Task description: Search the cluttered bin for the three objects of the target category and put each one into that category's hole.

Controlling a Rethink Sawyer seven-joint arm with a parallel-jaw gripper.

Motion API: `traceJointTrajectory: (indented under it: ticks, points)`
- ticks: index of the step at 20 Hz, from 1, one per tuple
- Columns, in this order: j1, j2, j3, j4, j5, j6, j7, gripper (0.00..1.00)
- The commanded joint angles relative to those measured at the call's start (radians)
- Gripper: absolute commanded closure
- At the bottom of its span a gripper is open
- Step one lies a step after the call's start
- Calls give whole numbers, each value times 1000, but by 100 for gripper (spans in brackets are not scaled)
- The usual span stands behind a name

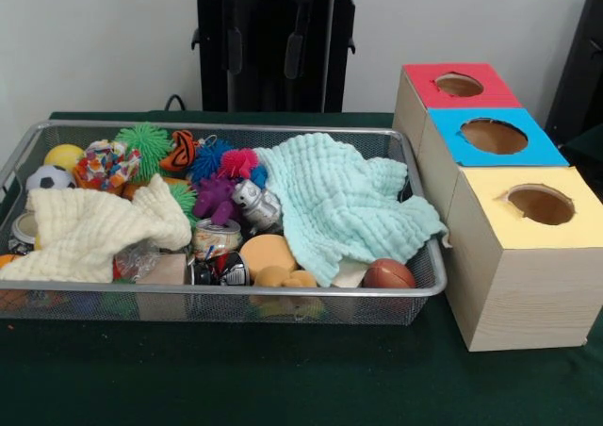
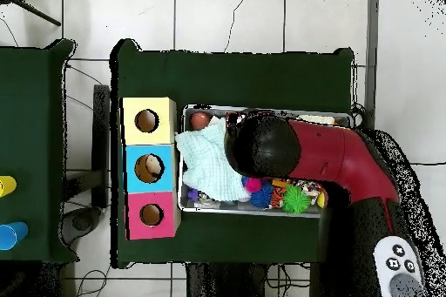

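3 boxes stand in a touching row to the picture's right of the gripper [image 1: 264, 47] in the front view: a red-topped box [image 1: 459, 85] level with it, then a blue-topped box [image 1: 494, 136] and a yellow-topped box [image 1: 539, 203] lower and nearer the camera, each with 1 round hole in its lid. The gripper hangs high at the top edge, its 2 dark fingers [image 1: 234, 41] spread apart with nothing between them. Directly below it sits the wire mesh bin [image 1: 236, 299] on the green table [image 1: 301, 379]. Under the gripper and slightly right, a mint cloth [image 1: 344, 204] drapes over the bin's contents; below and to the left lies a cream cloth [image 1: 89, 228]. Between the 2 cloths, straight beneath the gripper, are a purple toy [image 1: 217, 200], a silver robot figure [image 1: 256, 204] and a tin can [image 1: 215, 237]. A brown ball [image 1: 388, 274] rests in the bin's near right corner, well below the gripper; a soccer ball [image 1: 50, 177] and a yellow ball [image 1: 64, 155] sit far left. From overhead, the red arm [image 2: 340, 158] reaches across the bin and covers its middle.
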Motion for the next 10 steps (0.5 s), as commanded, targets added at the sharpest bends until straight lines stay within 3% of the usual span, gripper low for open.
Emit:
traceJointTrajectory:
  ticks: [1,10]
  points:
    - [-29,37,76,-13,-68,69,-131,0]
    - [-80,76,114,-41,-87,65,-186,0]
